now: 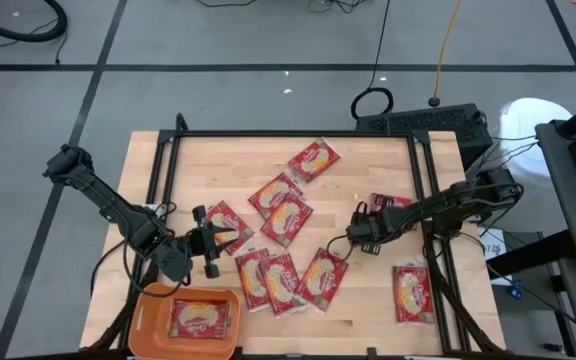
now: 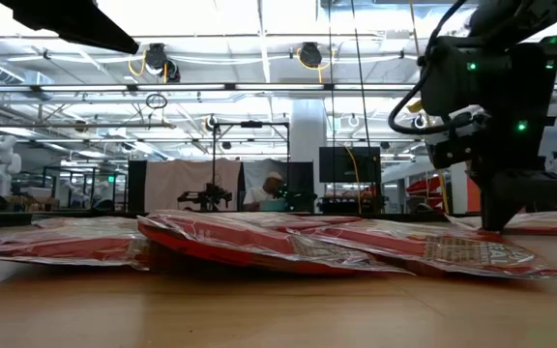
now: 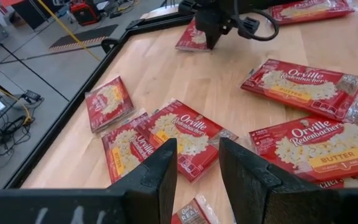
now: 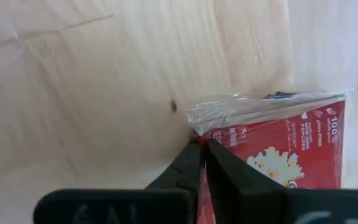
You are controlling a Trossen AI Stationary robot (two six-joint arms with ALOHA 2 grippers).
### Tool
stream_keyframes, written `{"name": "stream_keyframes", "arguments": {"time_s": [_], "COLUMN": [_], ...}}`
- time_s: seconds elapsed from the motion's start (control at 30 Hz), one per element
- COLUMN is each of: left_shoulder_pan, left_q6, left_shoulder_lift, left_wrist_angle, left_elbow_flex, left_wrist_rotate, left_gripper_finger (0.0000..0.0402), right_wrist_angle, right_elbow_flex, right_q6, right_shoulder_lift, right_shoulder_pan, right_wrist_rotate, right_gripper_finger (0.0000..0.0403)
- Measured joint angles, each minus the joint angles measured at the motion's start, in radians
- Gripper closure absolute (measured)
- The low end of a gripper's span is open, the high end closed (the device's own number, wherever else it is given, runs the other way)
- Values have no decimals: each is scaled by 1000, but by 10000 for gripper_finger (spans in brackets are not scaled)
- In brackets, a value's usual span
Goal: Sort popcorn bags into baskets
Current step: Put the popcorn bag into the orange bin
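Several red popcorn bags (image 1: pixel 288 218) lie flat and scattered on the wooden table (image 1: pixel 368 150), some overlapping. One more bag (image 1: pixel 205 318) lies in the orange basket (image 1: pixel 148 310) at the near left corner. My right gripper (image 1: pixel 351 240) points steeply down, shut on the near left corner of one bag (image 1: pixel 323 275). My left gripper (image 1: pixel 213 245) hangs open just beyond the basket, over the near end of another bag (image 1: pixel 226 225), with nothing between its fingers (image 3: pixel 160 174). My right gripper pinches the bag's edge right at a corner (image 4: pixel 229 140), beside the clear sealed strip (image 4: pixel 253 102), between its two fingers. The fingers come from above, slanting in from the table's right. The bag lies flat on the table (image 2: pixel 433 251).
A black frame rail (image 1: pixel 288 134) runs along the far edge and down both sides of the table. One bag (image 1: pixel 411 293) lies near the right rail, and another (image 1: pixel 388 205) lies under the right arm. Bare wood shows at the far left (image 1: pixel 208 165).
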Motion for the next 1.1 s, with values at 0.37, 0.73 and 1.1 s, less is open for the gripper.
{"name": "stream_keyframes", "arguments": {"time_s": [0.37, 0.73, 1.1], "left_shoulder_pan": [42, 55, 92], "left_q6": [26, 101, 56], "left_shoulder_lift": [0, 9, 136], "left_wrist_angle": [0, 1, 73], "left_elbow_flex": [0, 0, 0], "left_wrist_rotate": [-9, 1, 55], "left_gripper_finger": [279, 242, 144], "right_wrist_angle": [219, 812, 787], "right_elbow_flex": [161, 170, 170], "right_q6": [-128, -391, -235], "right_shoulder_lift": [5, 2, 2], "right_shoulder_pan": [70, 91, 110], "right_wrist_rotate": [-5, -4, -9], "right_gripper_finger": [402, 403, 400]}}
